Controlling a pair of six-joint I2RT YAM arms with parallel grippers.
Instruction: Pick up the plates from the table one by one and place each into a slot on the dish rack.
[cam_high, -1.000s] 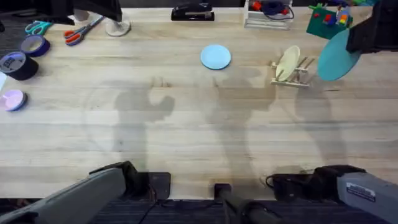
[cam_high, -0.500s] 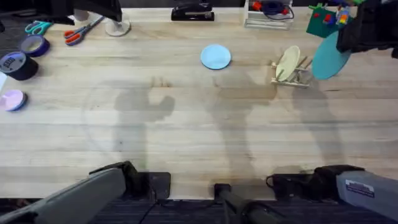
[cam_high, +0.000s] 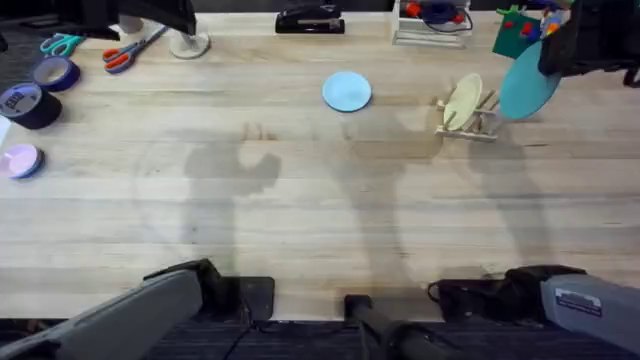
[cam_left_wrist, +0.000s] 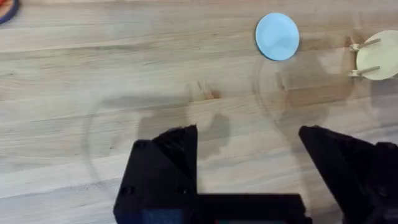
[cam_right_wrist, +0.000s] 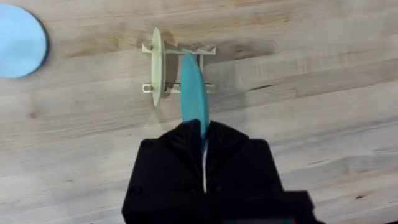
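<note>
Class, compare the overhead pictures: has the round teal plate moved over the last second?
Yes. The round teal plate, held in the right hand, has shifted left and away from the arms' bases, closer to the small wooden dish rack.

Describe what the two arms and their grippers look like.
Both arms have grey links on black bases; the right arm bears a small white label, the left arm is plain. Black cables run between the bases. The left gripper and right gripper have blocky matte black fingers.
</note>
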